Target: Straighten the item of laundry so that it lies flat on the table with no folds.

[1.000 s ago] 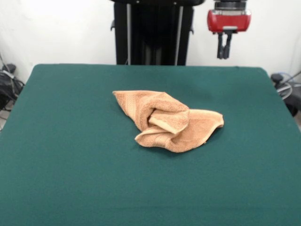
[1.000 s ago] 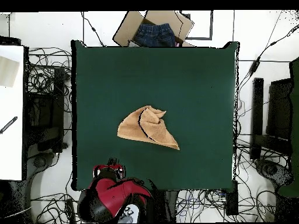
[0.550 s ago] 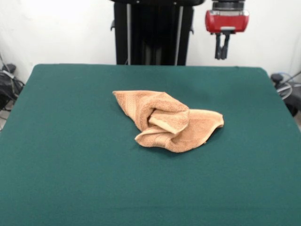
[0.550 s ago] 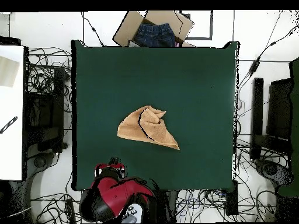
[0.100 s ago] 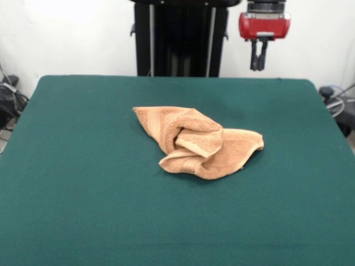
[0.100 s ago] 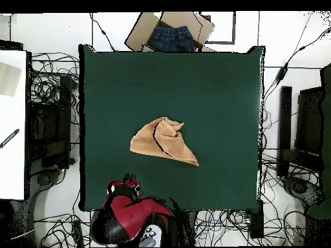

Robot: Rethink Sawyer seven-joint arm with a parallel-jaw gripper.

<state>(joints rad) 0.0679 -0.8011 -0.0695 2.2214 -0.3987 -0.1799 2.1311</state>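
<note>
Bench (image 5: 83, 183): flat rectangular top in dark green felt-like cloth. Orange-tan terry towel (image 5: 198, 141) near bench centre — bunched, rolled fold at the middle, one corner drawn out toward the left in the front view. Roughly triangular outline (image 6: 163, 140) seen from overhead only, along with a cardboard box of denim (image 6: 170, 33) beyond the far edge. Hand (image 5: 258, 57) raised above the back edge, well apart from the towel — fingers close together, empty.

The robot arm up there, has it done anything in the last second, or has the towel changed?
The hand has drifted sideways, leftward in the front view, at the same height, holding nothing. The towel lies crumpled as before on the table.
</note>
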